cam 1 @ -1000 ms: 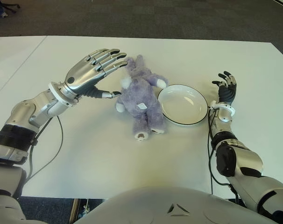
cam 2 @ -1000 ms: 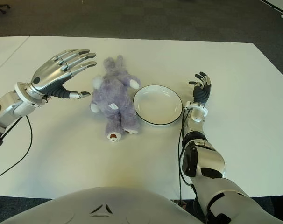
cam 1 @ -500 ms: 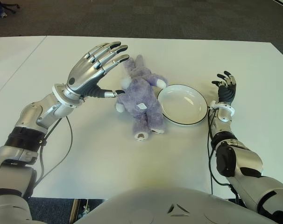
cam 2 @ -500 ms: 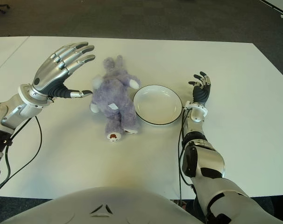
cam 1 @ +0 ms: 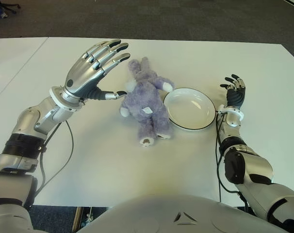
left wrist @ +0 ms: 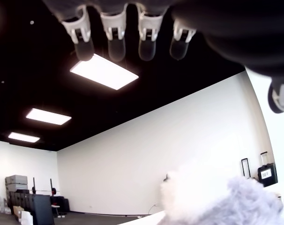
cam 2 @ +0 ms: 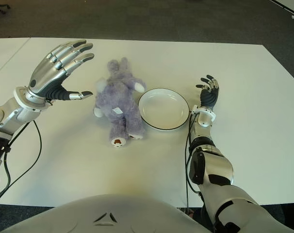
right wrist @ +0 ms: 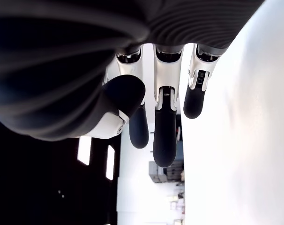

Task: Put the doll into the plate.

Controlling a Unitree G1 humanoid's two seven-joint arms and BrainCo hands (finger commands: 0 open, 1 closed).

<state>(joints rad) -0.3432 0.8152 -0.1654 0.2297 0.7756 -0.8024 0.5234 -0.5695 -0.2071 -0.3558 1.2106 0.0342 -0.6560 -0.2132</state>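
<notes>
A purple plush rabbit doll (cam 1: 145,103) lies on the white table (cam 1: 89,160), its feet toward me and its ears pointing away. Its right side touches the rim of a white plate (cam 1: 189,108) with a dark edge, which holds nothing. My left hand (cam 1: 96,65) hovers just left of the doll's head, fingers spread wide and raised, thumb tip close to the head. The doll's fuzzy head (left wrist: 226,199) shows below the spread fingers in the left wrist view. My right hand (cam 1: 234,91) shows to the right of the plate, fingers relaxed, holding nothing.
The table's far edge (cam 1: 161,40) meets dark carpet beyond. A seam (cam 1: 21,65) marks a second table surface on the far left. A black cable (cam 1: 59,155) hangs from my left forearm over the table.
My left hand has drawn slightly left and up from the doll, its fingers tilting more upright. The doll, plate and right hand have not moved.
</notes>
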